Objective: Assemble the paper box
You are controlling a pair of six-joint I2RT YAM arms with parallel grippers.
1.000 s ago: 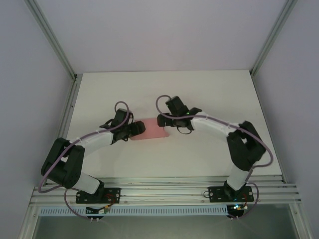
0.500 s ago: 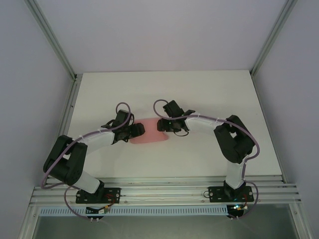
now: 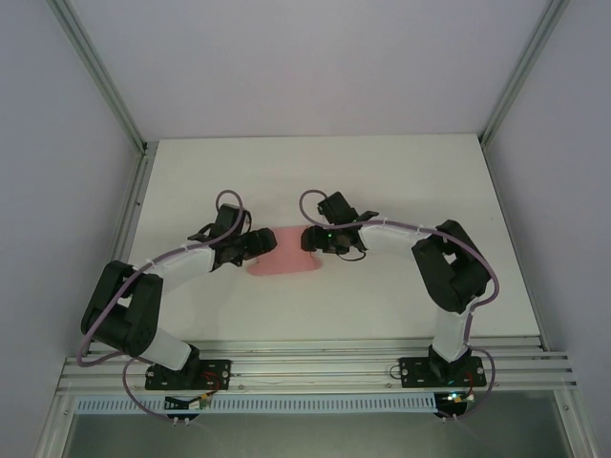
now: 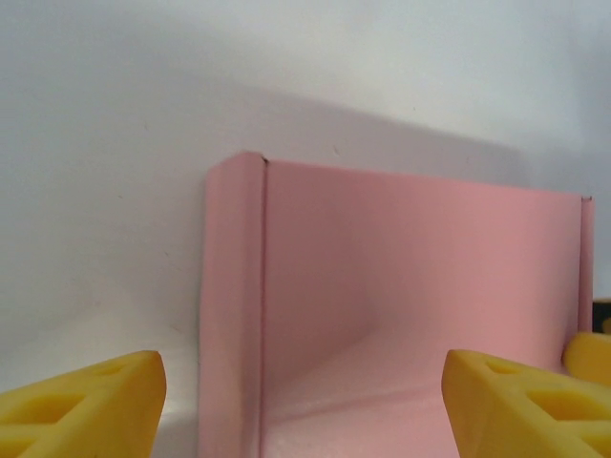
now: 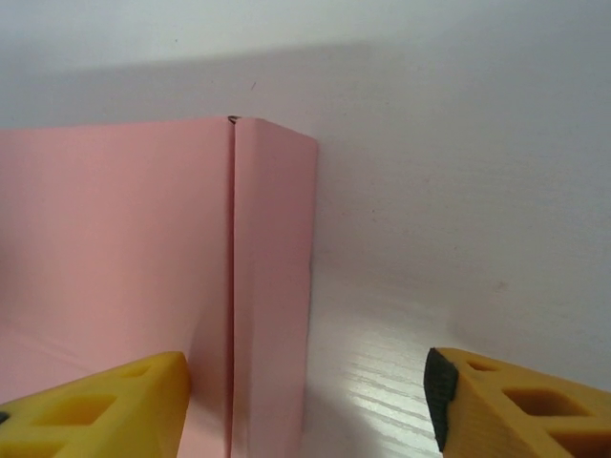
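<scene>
Pink card, one paper box (image 3: 286, 256); left fingers (image 4: 86, 405) and right fingers (image 5: 520, 405), two pairs, spread wide, empty

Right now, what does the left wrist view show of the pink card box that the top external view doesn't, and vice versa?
Left wrist: the plain pink thin-card box up close, a crease running down beside its narrow left flap, and the left gripper with its yellow fingers spread wide, open. Top external: the right gripper at the box's opposite end, and the white table around them. Both: the box, with the left gripper at it.
</scene>
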